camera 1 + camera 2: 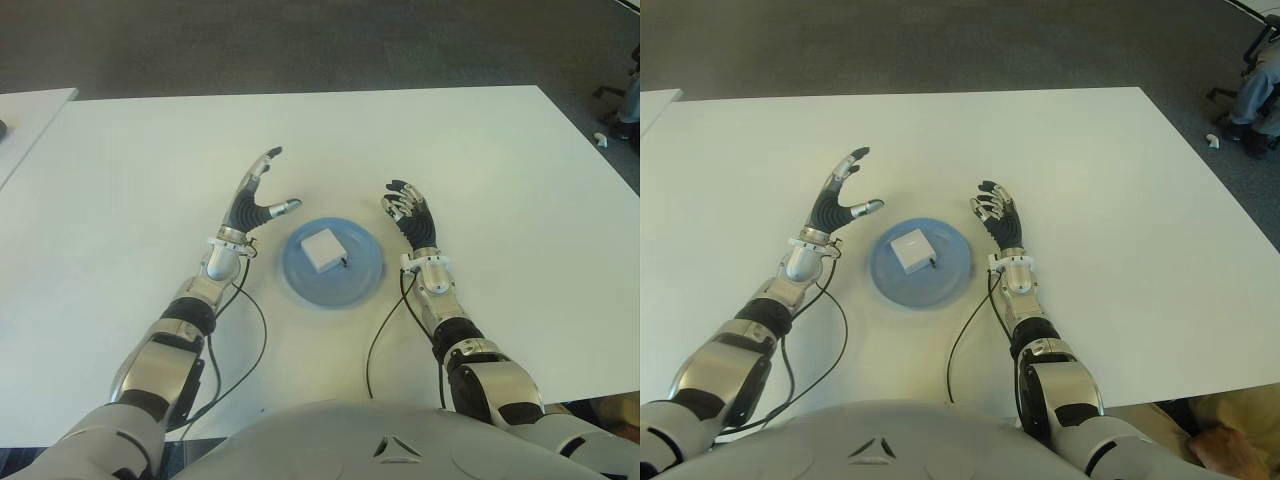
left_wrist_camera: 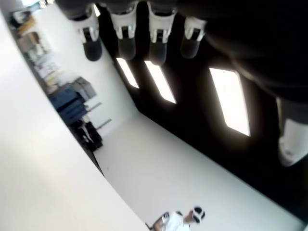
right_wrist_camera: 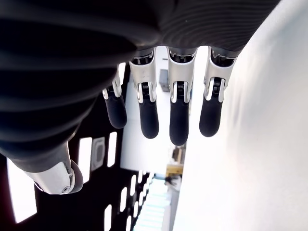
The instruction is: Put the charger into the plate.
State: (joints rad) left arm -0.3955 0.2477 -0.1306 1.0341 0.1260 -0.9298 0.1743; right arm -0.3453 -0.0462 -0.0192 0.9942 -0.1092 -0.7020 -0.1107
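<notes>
White table [image 1: 480, 150]: charger [image 1: 324, 248] in plate [image 1: 300, 280]; hands empty.

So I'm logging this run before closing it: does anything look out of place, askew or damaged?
Nothing stands out. The charger lies inside the blue plate on the white table. The left hand and right hand flank the plate, both open and empty.

Office-like room, large white table [image 1: 480, 150], grey carpet floor [image 1: 300, 45], office chair base [image 1: 1240, 95], ceiling light panels [image 2: 230, 98]
</notes>
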